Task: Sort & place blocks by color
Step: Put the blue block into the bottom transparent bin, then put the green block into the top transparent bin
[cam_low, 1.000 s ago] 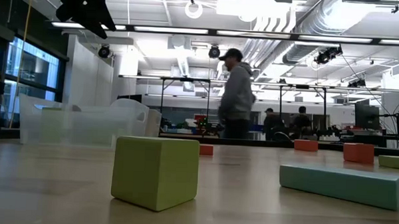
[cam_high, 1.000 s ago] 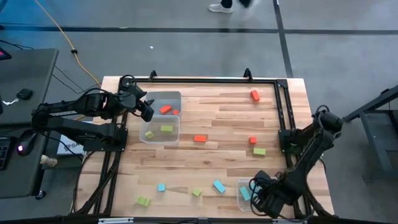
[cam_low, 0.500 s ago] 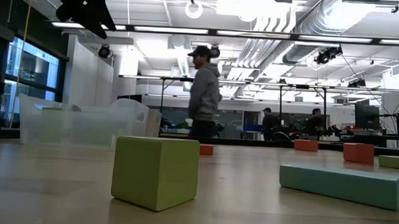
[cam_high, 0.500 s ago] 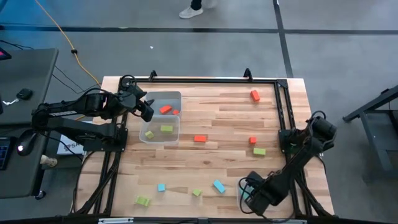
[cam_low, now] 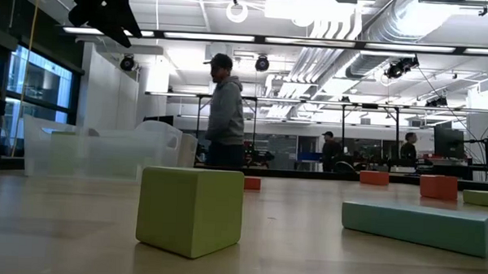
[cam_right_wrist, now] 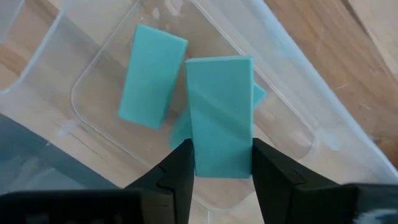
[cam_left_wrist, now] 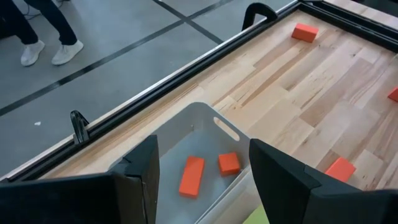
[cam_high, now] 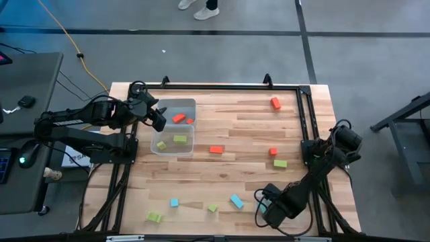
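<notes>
My right gripper (cam_right_wrist: 221, 171) is at the table's near right, pointing down over a clear tub (cam_right_wrist: 292, 118) and shut on a teal block (cam_right_wrist: 221, 112). Another teal block (cam_right_wrist: 151, 76) lies on the tub's floor. My left gripper (cam_left_wrist: 205, 186) hangs open with nothing between its fingers above a far-left tub (cam_high: 180, 107) that holds two red blocks (cam_left_wrist: 191, 176). The adjoining tub (cam_high: 173, 142) holds green blocks. Loose on the wood lie red blocks (cam_high: 216, 149), green blocks (cam_high: 280, 163) and teal blocks (cam_high: 236, 200). My right gripper pinches the teal block between its two fingers (cam_right_wrist: 174, 177), by two opposite long sides at one end (cam_right_wrist: 198, 163). The fingers come from above, pointing down. The block is over the tub's inside; I cannot tell whether it touches the teal pieces below.
A black rail (cam_high: 306, 114) frames the table's far and right sides. In the low view a green cube (cam_low: 191, 210) and a teal bar (cam_low: 420, 226) lie near the front edge. A person (cam_low: 224, 112) walks in the room behind the table.
My right gripper has moved toward the table's left edge and down, carrying the teal block over the near-right tub. The person behind the table has walked leftward.
</notes>
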{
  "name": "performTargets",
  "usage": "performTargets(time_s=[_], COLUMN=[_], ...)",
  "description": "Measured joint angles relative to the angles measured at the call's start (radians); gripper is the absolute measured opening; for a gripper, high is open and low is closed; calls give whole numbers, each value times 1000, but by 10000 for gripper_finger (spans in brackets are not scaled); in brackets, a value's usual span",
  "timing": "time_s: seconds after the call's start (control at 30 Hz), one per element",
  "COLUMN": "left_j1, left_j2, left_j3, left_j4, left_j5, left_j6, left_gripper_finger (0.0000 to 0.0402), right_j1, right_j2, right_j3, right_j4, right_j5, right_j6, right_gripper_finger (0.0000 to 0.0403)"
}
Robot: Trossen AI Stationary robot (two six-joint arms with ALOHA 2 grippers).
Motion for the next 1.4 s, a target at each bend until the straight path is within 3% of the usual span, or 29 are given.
performTargets(time_s=[0.5,0.77,0.9,1.4], left_j1=[0,0,0,0], left_j2=[0,0,0,0], left_j3=[0,0,0,48], left_j4=[0,0,0,-17], left_j5=[0,-1,0,195], left_j6=[0,17,19,-1], left_gripper_finger=[182,182,182,182], right_j1=[-26,-26,-26,-25], right_j2=[0,0,-1,-2], right_j3=[0,0,0,64], right_j4=[18,17,16,-73], right_j5=[-29,-18,-18,18], right_j6=[-53,-53,-53,-62], right_gripper_finger=[126,192,205,204])
